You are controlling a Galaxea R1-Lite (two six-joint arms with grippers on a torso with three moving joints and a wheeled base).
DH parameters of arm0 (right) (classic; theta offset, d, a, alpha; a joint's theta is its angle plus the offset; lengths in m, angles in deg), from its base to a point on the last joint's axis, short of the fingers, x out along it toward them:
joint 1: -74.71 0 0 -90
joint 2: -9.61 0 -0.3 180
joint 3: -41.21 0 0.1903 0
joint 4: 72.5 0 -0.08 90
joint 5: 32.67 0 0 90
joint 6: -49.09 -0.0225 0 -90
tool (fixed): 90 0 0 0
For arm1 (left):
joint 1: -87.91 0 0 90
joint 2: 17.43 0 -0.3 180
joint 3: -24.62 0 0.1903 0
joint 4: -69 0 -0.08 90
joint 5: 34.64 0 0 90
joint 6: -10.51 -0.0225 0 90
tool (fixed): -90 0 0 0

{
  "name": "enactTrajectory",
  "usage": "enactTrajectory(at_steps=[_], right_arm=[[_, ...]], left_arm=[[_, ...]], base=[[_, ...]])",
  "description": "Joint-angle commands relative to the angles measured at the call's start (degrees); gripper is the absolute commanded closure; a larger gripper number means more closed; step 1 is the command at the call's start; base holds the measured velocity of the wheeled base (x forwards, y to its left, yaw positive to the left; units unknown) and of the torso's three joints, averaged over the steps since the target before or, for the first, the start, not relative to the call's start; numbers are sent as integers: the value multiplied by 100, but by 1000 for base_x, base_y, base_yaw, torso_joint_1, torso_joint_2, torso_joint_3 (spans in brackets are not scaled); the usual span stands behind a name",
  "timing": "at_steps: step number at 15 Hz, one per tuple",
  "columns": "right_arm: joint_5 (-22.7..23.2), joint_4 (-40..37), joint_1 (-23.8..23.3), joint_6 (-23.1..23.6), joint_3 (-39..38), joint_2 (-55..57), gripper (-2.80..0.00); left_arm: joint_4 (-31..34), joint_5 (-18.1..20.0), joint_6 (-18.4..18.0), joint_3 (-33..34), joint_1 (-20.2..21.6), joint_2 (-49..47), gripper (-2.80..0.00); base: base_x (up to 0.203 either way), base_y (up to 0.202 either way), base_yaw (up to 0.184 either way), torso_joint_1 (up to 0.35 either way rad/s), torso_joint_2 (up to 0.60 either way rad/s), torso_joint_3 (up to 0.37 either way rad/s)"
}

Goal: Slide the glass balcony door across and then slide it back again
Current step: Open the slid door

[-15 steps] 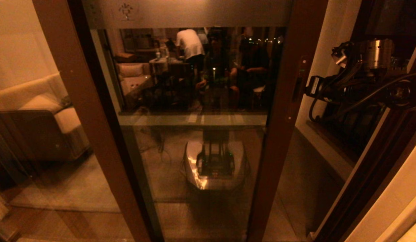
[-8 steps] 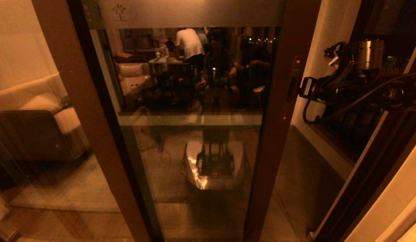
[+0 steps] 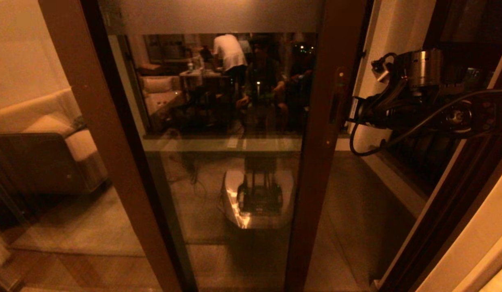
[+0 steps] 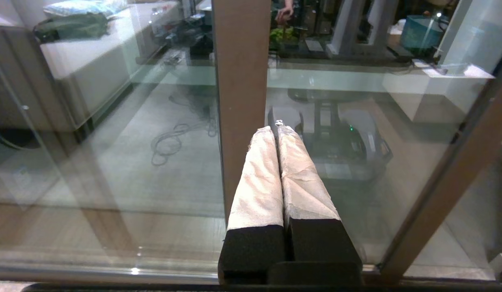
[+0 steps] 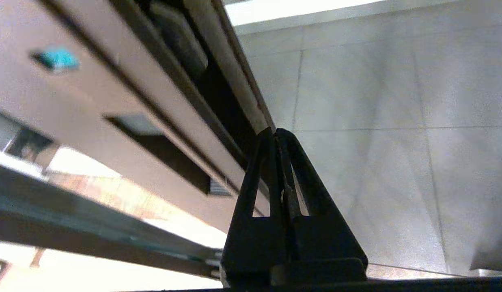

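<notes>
The glass balcony door (image 3: 234, 121) fills the middle of the head view, with a frosted band (image 3: 214, 16) across its top. Its right brown upright carries the slim recessed handle plate (image 3: 337, 103). My right gripper (image 3: 353, 114) reaches in from the right and sits against that upright's outer edge, beside the handle. In the right wrist view the right gripper (image 5: 276, 132) is shut, its tips touching the frame edge next to the handle recess (image 5: 161, 152). My left gripper (image 4: 275, 129), wrapped in white cloth, is shut and empty, low before the handleless upright (image 4: 240, 81).
A pale wall (image 3: 393, 32) and a dark-framed window (image 3: 457, 24) stand right of the door. An open gap (image 3: 356, 194) shows balcony floor between door and wall. The other brown upright (image 3: 100, 142) stands left, with a sofa (image 3: 52, 129) behind the glass.
The door has slid to the left, and its handle upright now stands further from the wall. My right arm has moved left with it, staying at the upright's edge. The gap has widened.
</notes>
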Motion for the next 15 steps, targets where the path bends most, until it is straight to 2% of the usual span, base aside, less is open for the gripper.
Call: enactTrajectory(at_steps=[1,8,9,12,15], right_arm=[[-6,11,115,0,13,26,0],[-13,11,487,43,100,157,0],[-79,11,544,86,116,213,0],[-685,29,830,210,389,525,0],[-794,29,1060,212,628,663,0]], left_arm=[[-1,0,3,123,9,0,0],[-1,0,3,123,0,0,0],[-6,0,3,123,5,0,0],[-1,0,3,123,0,0,0],[-2,0,3,123,0,0,0]], base=[[0,0,0,0,0,0],[0,0,0,0,0,0],[0,0,0,0,0,0],[0,0,0,0,0,0],[0,0,0,0,0,0]])
